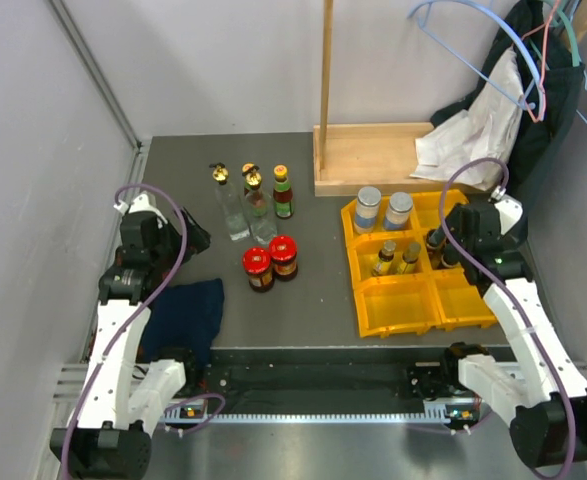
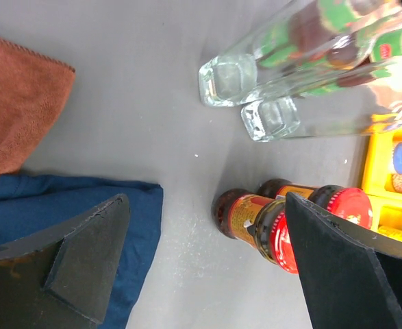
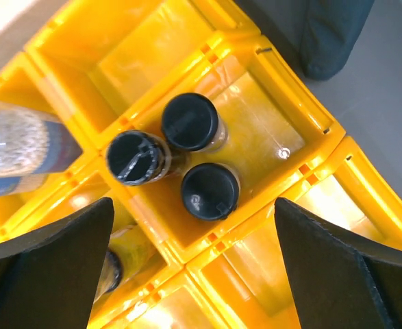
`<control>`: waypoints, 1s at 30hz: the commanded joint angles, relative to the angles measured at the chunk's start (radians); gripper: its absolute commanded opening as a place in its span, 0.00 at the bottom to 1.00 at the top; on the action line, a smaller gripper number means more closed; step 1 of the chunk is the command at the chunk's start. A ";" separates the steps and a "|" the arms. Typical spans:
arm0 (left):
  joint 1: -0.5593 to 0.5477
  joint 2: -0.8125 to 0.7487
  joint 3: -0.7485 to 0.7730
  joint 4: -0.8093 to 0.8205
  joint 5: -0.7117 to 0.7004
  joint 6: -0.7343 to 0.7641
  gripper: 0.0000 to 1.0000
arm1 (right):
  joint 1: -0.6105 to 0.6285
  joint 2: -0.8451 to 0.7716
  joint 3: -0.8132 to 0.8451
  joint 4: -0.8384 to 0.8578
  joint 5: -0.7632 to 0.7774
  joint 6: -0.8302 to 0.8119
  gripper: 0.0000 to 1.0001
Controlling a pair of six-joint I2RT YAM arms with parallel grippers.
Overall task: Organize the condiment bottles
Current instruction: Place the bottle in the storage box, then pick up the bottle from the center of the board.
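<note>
The right claw point(image 3: 197, 267) hung wide open, empty, over three black-capped dark bottles point(image 3: 190, 122) apparently grouped by kind in one yellow plastic bin point(image 3: 293, 86) compartment; the left claw point(image 2: 206, 205) gaped empty too.

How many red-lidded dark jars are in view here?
2. One red-lidded dark glass jar stands mid-table, the second jar close at its right, both left of the yellow plastic compartment bin. The right arm hides part of that bin.

Yellow bin point(image 1: 398, 305); red lids on dark jars point(image 1: 259, 262); black-capped bottles point(image 3: 190, 122); navy cloth point(image 1: 188, 315); grey surface point(image 1: 313, 290).
</note>
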 commanded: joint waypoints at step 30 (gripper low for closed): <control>-0.564 0.099 -0.014 0.088 -0.174 0.133 0.99 | -0.010 -0.095 0.193 -0.111 -0.206 -0.062 0.99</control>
